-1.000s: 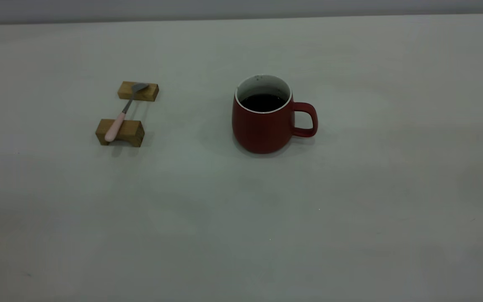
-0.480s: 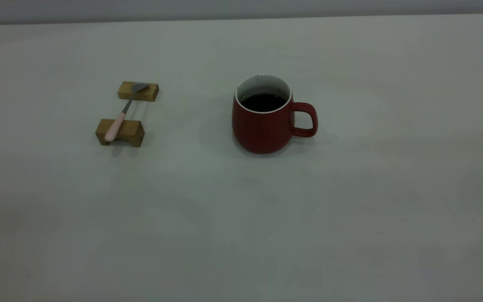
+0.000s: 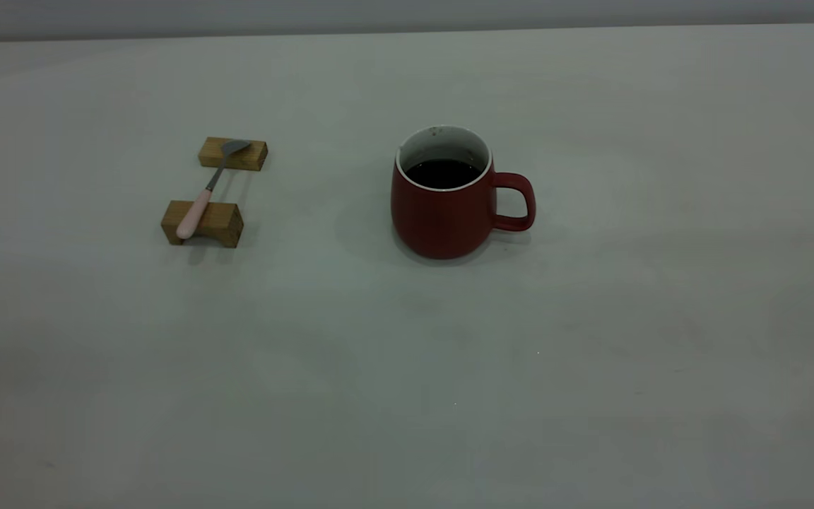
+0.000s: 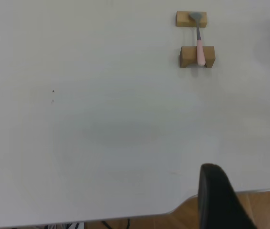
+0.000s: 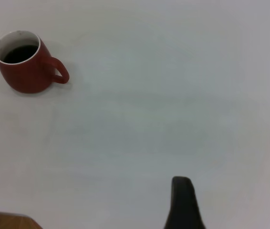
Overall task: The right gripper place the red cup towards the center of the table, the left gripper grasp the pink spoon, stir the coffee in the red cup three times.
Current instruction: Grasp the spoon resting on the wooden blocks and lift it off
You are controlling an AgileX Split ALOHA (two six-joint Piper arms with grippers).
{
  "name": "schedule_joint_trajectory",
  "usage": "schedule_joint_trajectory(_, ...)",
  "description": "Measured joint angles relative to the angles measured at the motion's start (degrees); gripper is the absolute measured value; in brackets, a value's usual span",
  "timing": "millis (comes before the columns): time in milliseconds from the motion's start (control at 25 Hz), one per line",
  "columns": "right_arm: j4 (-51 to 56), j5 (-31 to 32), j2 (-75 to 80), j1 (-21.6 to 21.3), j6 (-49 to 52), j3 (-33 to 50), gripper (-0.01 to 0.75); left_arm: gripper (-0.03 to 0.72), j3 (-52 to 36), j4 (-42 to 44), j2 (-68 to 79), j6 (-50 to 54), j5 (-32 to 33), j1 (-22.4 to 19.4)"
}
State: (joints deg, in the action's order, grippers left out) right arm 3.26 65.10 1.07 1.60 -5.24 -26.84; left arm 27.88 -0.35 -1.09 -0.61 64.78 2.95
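The red cup stands upright near the middle of the table, its handle pointing right, with dark coffee inside. The pink spoon lies across two wooden blocks at the left, handle towards the front. Neither arm appears in the exterior view. In the left wrist view my left gripper hangs open over the table's near edge, far from the spoon. In the right wrist view only one finger of my right gripper shows, with bare table beside it, far from the cup.
The two tan wooden blocks carry the spoon's bowl and handle. The table's front edge and brown floor show in the left wrist view. Wide bare tabletop lies between the cup and both grippers.
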Motion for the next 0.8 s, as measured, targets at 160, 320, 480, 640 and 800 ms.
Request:
schedule_joint_trajectory(160, 0.0, 0.0, 0.0, 0.0, 0.0, 0.0, 0.587, 0.365, 0.0, 0.0, 0.0, 0.0, 0.0, 0.0)
schedule_joint_trajectory(320, 0.0, 0.0, 0.0, 0.0, 0.05, 0.0, 0.587, 0.365, 0.0, 0.0, 0.0, 0.0, 0.0, 0.0)
schedule_joint_trajectory(480, 0.0, 0.0, 0.0, 0.0, 0.04, 0.0, 0.587, 0.365, 0.05, 0.35, 0.1, 1.31, -0.07, 0.0)
schedule_joint_trajectory(640, 0.0, 0.0, 0.0, 0.0, 0.04, 0.0, 0.587, 0.369, 2.28, 3.01, 6.64, 6.09, -3.0, 0.0)
schedule_joint_trajectory(800, 0.0, 0.0, 0.0, 0.0, 0.04, 0.0, 0.587, 0.415, 4.22, 3.75, 20.98, 7.26, -10.06, 0.0)
